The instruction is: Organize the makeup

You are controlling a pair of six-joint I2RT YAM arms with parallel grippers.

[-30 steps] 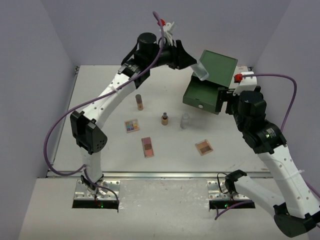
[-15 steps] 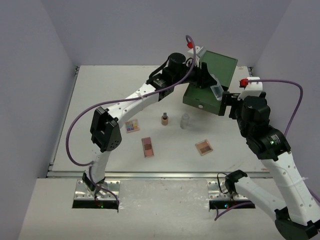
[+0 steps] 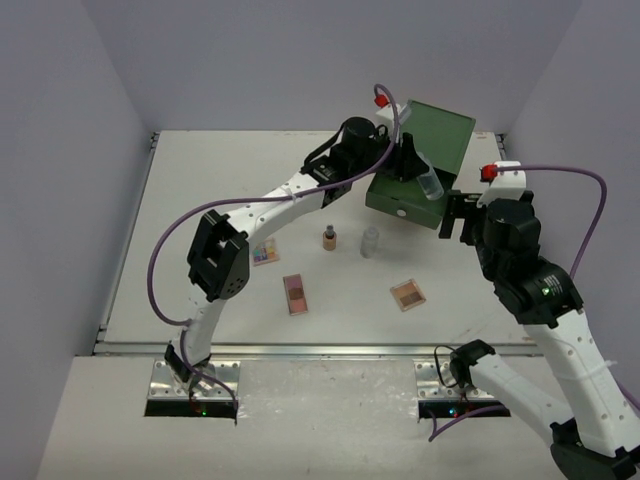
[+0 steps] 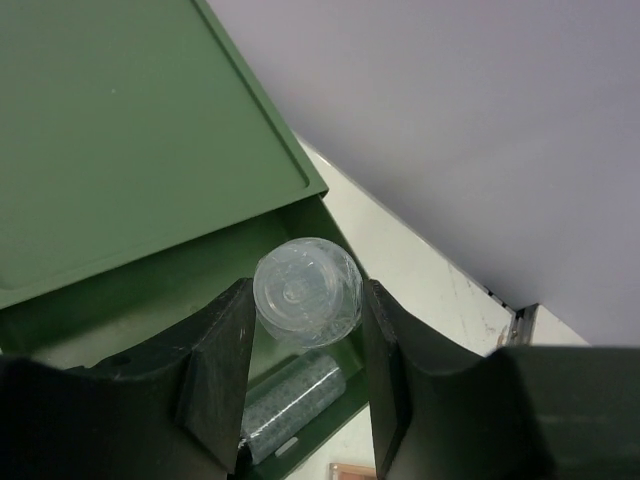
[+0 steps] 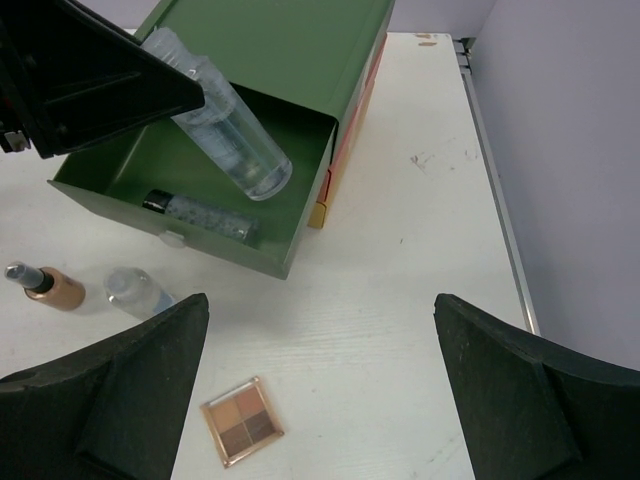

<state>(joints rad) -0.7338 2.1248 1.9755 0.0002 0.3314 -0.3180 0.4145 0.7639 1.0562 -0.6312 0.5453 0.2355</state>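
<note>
My left gripper (image 3: 418,168) is shut on a clear bottle (image 3: 431,183) and holds it tilted over the open green drawer (image 3: 400,200). In the left wrist view the bottle's round end (image 4: 307,292) sits between the fingers (image 4: 218,370), above a speckled tube (image 4: 290,405) that lies in the drawer. My right gripper (image 5: 320,305) hangs open over bare table just right of the drawer, holding nothing. On the table lie a tan bottle (image 3: 328,238), a small clear bottle (image 3: 370,241) and three palettes (image 3: 264,251) (image 3: 295,294) (image 3: 407,294).
The drawer box (image 5: 290,40) stands at the back right, with orange and yellow drawer fronts (image 5: 352,120) under the green one. The table's right edge (image 5: 495,190) runs close beside it. My left arm (image 3: 270,205) stretches diagonally over the table's middle.
My left arm has swung right and down, bringing the clear bottle from above the box's left side to over the open drawer. The right gripper has shifted slightly.
</note>
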